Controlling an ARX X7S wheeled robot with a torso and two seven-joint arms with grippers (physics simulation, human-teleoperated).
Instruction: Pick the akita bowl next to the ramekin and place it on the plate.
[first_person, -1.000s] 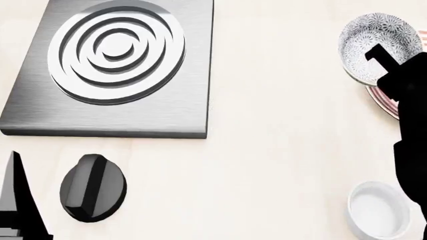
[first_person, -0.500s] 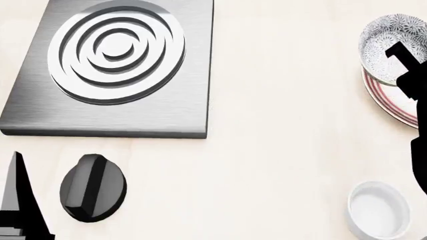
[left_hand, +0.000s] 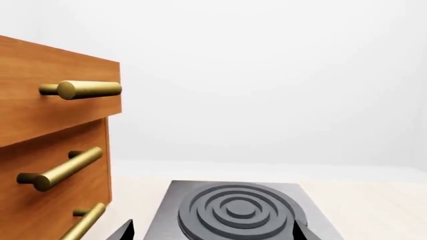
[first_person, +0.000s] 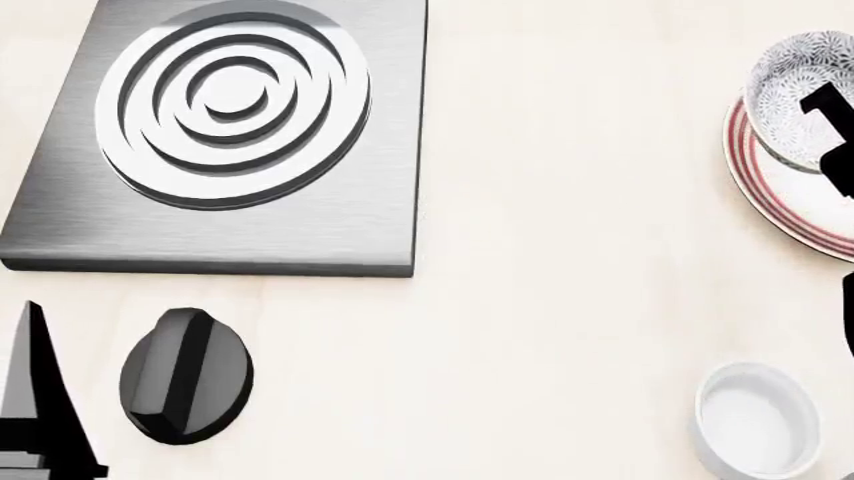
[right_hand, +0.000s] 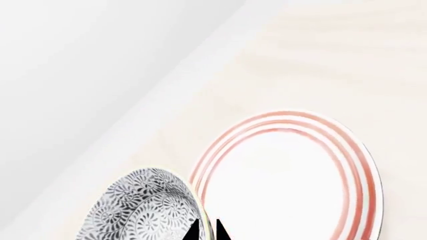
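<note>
One bowl (first_person: 798, 95) hangs in your right tool (right_hand: 207, 231), the two black fingers pinched on its rim, one inside and one outside. The bowl sits over the plate's (first_person: 774, 190) edge nearest the burner (first_person: 234, 100); whether it touches the plate, you cannot tell. The ramekin (first_person: 758, 420) stands on the tabletop (first_person: 561, 300) well apart from the plate, toward you. Your left tool (first_person: 34, 420) shows only as a dark sliver beside the knob (first_person: 184, 375); its opening cannot be told.
</note>
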